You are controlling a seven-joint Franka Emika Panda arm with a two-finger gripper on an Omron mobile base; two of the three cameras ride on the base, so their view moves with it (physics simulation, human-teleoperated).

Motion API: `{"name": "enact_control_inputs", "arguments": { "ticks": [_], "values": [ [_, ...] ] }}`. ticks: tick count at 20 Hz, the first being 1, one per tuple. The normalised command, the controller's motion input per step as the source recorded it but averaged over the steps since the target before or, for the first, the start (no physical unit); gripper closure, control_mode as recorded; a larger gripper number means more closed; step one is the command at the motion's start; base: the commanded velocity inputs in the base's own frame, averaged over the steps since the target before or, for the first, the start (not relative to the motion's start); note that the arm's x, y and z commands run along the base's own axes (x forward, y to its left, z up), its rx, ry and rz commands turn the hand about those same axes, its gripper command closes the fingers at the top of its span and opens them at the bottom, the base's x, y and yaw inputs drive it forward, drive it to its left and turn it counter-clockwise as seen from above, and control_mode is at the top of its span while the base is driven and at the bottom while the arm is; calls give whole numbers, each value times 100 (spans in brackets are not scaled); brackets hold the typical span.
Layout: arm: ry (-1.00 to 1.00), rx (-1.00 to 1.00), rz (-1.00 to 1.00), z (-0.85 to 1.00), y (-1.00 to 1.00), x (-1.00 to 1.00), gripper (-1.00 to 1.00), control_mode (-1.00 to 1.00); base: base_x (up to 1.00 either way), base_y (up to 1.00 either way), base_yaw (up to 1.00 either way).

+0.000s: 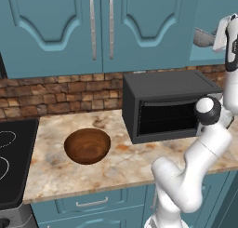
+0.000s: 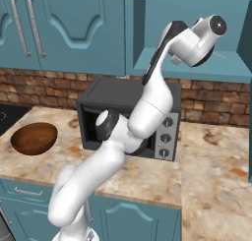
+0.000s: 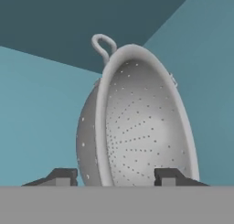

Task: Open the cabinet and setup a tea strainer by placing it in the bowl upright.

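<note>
The single-door cabinet [image 1: 210, 10] [image 2: 197, 18] stands open at the upper right. On its shelf the silvery perforated tea strainer [image 3: 137, 127] [image 1: 203, 37] is tipped on its side, with a loop handle at the rim. My gripper [image 3: 115, 176] [image 1: 216, 40] reaches into the cabinet and is open. One fingertip [image 3: 64, 176] is outside the strainer's wall and the other is inside its hollow. The brown wooden bowl [image 1: 87, 145] [image 2: 33, 138] sits empty on the counter, left of the toaster oven and far below the hand.
A black toaster oven [image 1: 167, 106] [image 2: 123, 95] stands on the marble counter [image 1: 130, 162] under the open cabinet. A two-door teal cabinet [image 1: 100, 27] hangs to the left, a black stove top [image 1: 11, 157] lies at far left, and a drawer [image 1: 93, 203] is below the counter.
</note>
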Motion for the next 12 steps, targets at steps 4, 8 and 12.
{"name": "enact_control_inputs", "arguments": {
  "ticks": [4,8,12],
  "values": [
    [1,0,1,-7,20,0,100,-100,0,0,0],
    [0,0,0,-1,11,0,100,-100,0,0,0],
    [-3,0,0,0,8,-11,100,-100,0,0,0]
  ]
}}
